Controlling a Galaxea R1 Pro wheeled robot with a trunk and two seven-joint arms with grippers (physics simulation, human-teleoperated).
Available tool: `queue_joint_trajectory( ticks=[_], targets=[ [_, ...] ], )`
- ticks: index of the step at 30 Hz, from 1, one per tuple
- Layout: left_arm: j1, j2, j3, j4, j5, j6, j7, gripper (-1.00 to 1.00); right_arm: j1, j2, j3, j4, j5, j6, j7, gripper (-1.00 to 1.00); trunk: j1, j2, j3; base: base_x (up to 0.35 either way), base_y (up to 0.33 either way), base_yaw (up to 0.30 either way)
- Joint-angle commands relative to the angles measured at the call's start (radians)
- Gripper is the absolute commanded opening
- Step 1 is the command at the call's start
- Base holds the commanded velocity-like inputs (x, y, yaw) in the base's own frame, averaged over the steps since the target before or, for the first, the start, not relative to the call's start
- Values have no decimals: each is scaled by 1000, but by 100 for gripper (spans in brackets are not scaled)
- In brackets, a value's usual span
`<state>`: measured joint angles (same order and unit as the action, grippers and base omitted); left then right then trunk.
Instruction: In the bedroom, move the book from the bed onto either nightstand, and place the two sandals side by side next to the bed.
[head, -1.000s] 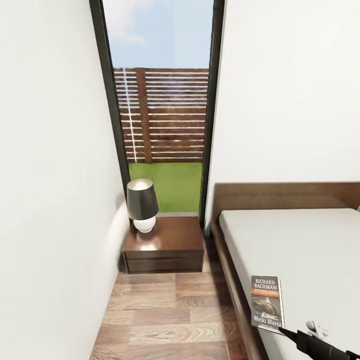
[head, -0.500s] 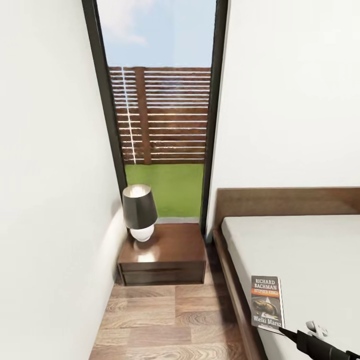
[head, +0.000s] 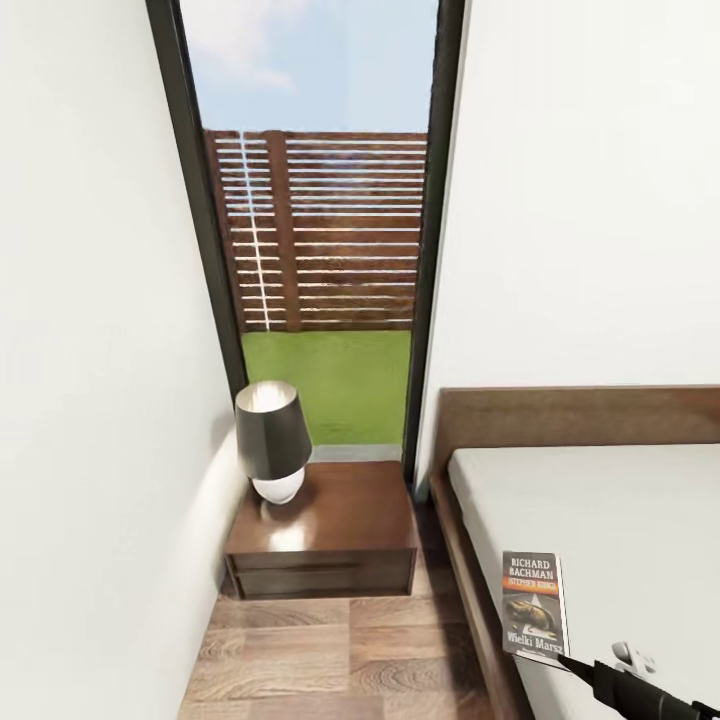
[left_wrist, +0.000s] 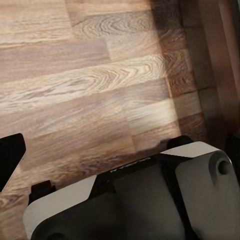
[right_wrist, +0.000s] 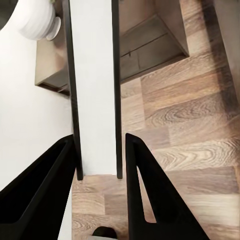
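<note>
Book (head: 533, 604) sits between the right gripper (right_wrist: 100, 165) fingers, clamped by its lower edge, rest of it extending straight out past the fingertips. Held upright over the bed (head: 620, 540) edge, cover facing the head camera, long axis vertical, author-name end up. Nightstand (head: 325, 535) lies ahead beyond the book. Left gripper (left_wrist: 15, 155): can't tell the jaw state.

Head view high, facing window (head: 320, 230), nightstand (head: 325, 530) shared with right wrist, left wrist close over floor (left_wrist: 90, 85)
</note>
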<state>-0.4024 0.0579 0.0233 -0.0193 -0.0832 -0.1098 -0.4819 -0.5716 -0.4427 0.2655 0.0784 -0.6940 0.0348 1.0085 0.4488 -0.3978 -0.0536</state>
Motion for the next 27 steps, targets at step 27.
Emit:
queue_joint_trajectory(
  ticks=[27],
  targets=[
    [-1, 1, 9, -74, -1, 13, -78, 100, -2, 0, 3, 3, -12, 4, 6, -100, 1, -2, -2, 308, 0, 0]
  ],
)
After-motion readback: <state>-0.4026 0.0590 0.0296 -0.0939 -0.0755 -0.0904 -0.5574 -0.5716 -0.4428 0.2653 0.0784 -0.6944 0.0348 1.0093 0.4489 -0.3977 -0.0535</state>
